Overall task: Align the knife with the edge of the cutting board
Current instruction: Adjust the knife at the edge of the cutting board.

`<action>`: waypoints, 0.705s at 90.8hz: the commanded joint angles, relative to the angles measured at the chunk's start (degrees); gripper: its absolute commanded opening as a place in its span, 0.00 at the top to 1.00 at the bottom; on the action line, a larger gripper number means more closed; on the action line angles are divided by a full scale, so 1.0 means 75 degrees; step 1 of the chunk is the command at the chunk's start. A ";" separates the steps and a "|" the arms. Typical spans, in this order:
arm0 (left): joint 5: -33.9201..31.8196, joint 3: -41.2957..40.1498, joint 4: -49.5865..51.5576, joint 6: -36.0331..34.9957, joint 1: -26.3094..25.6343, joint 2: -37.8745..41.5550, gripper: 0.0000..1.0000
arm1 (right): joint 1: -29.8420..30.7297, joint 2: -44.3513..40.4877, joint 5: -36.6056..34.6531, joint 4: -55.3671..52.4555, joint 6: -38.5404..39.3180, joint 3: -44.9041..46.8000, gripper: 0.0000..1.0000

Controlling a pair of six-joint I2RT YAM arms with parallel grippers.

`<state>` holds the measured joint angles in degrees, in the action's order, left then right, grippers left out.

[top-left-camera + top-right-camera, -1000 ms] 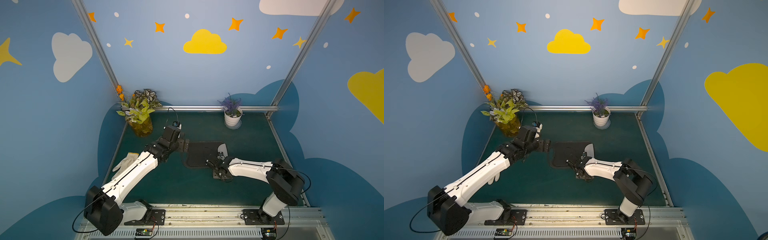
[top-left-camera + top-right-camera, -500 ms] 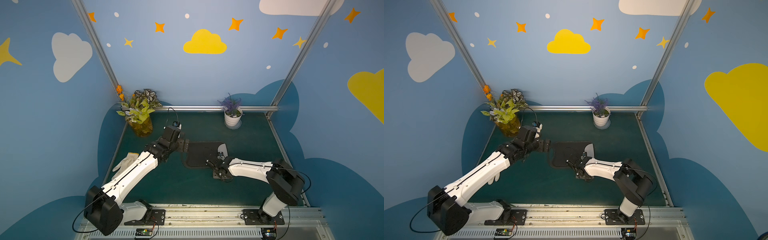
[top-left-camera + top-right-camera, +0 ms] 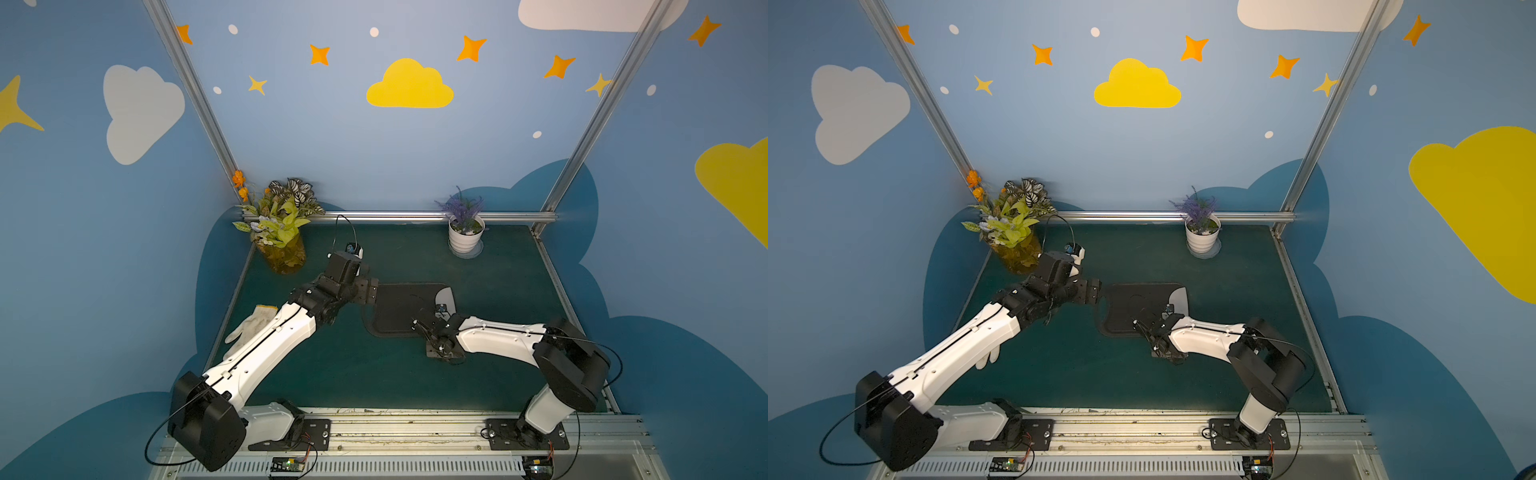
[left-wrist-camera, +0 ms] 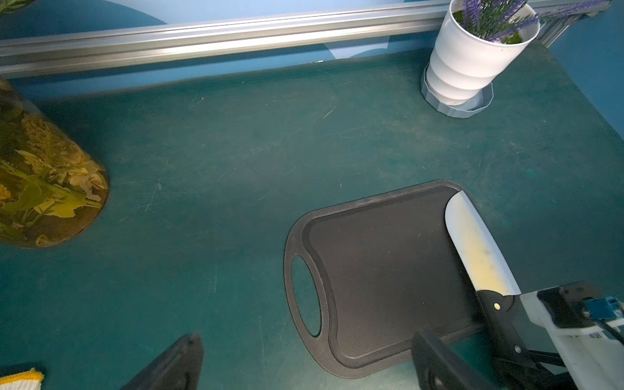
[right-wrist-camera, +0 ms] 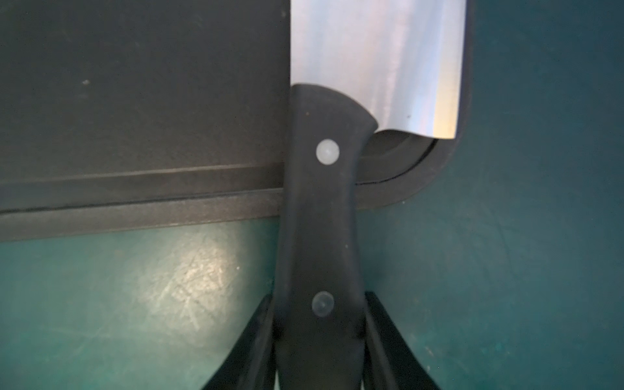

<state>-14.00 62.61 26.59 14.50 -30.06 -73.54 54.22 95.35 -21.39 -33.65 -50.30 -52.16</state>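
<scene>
Knife (image 3: 445, 297) lying flat along the 3 o'clock edge of the board (image 3: 395, 307) in a top view, blade toward 12 and handle overhanging the 6 o'clock rim above the bench (image 3: 498, 282); nothing has shifted over the past second. Right claw (image 5: 319, 297) is closed on the handle, so alignment appears done and only release remains. Left claw (image 4: 305, 337) gapes wide and empty at the board's 9 o'clock end.
</scene>
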 commanded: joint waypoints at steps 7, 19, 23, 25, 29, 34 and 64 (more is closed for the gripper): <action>-0.0112 0.0134 0.0101 -0.0078 -0.0012 -0.0097 0.00 | -0.0092 0.0021 0.0191 0.0217 0.0085 0.0280 0.57; -0.0111 0.0136 0.0100 -0.0088 -0.0012 -0.0091 0.00 | -0.0124 0.0051 0.0232 0.0262 0.0131 0.0281 0.51; -0.0108 0.0136 0.0099 -0.0082 -0.0011 -0.0103 0.00 | -0.0127 0.0059 0.0236 0.0267 0.0154 0.0279 0.51; -0.0109 0.0136 0.0099 -0.0085 -0.0011 -0.0105 0.00 | -0.0136 0.0060 0.0238 0.0268 0.0159 0.0276 0.50; -0.0114 0.0145 0.0099 -0.0087 -0.0011 -0.0109 0.00 | -0.0139 0.0060 0.0244 0.0268 0.0165 0.0286 0.50; -0.0114 0.0145 0.0099 -0.0083 -0.0011 -0.0117 0.00 | -0.0145 0.0060 0.0239 0.0275 0.0176 0.0287 0.50; -0.0096 0.0148 0.0114 -0.0073 -0.0012 -0.0096 0.00 | -0.0162 0.0037 0.0274 0.0272 0.0243 0.0263 0.48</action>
<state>-14.22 62.61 26.63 14.50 -30.06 -73.89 53.34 94.70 -20.88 -33.54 -48.97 -51.55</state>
